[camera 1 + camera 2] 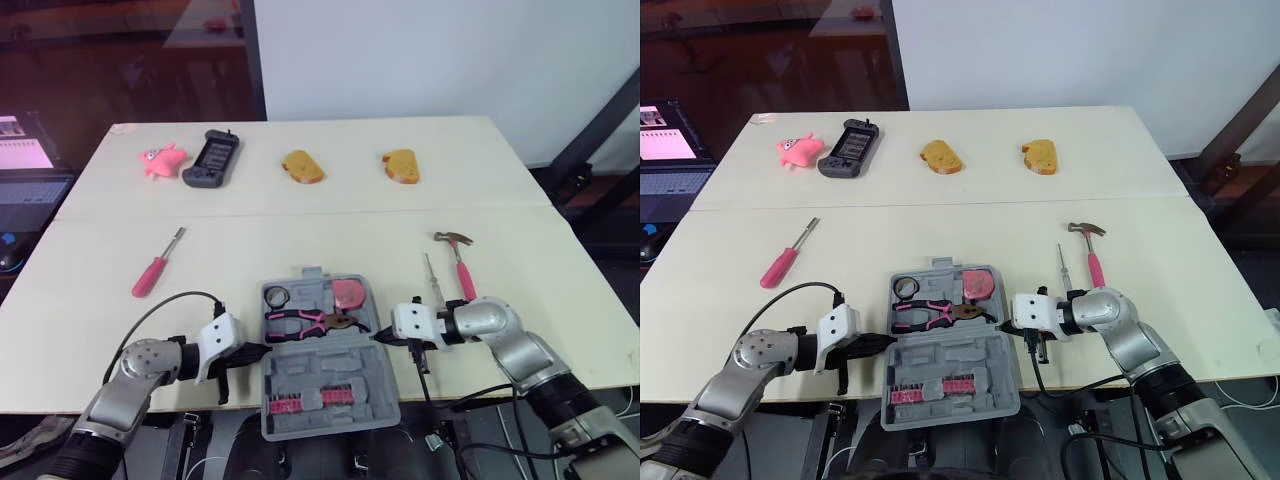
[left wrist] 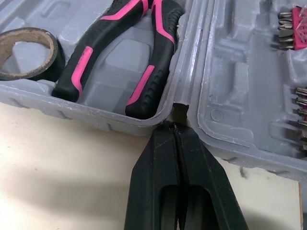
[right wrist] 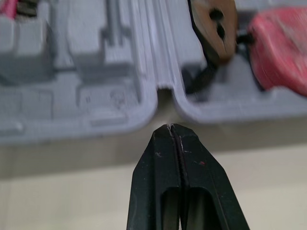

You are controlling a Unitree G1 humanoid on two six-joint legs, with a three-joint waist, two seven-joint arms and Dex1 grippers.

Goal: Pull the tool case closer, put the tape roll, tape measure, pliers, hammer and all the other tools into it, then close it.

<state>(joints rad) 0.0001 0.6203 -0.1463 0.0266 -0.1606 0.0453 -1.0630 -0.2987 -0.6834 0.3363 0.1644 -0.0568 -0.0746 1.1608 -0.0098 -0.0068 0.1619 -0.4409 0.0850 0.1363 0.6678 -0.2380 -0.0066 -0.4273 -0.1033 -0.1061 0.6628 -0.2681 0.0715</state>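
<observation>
Tool case (image 1: 330, 368) lies open at the table's (image 1: 300, 215) near edge, centre. In its far half: tape roll (image 1: 277, 295) left, tape measure (image 1: 348, 293) right, pliers (image 1: 305, 322) just nearer than both. In its near half: bit row (image 1: 300, 401). On the table, screwdriver (image 1: 155, 266) left of case; thin driver (image 1: 432, 277), then hammer (image 1: 458, 258), right of it. Left gripper (image 1: 262, 350) at the case's left hinge notch, right gripper (image 1: 380, 340) at the right one.

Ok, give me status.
Left gripper, right gripper shut, flanking open tool case at hinge. Tape roll, pliers, tape measure inside. Hammer, pink screwdriver, slim screwdriver on table.
</observation>
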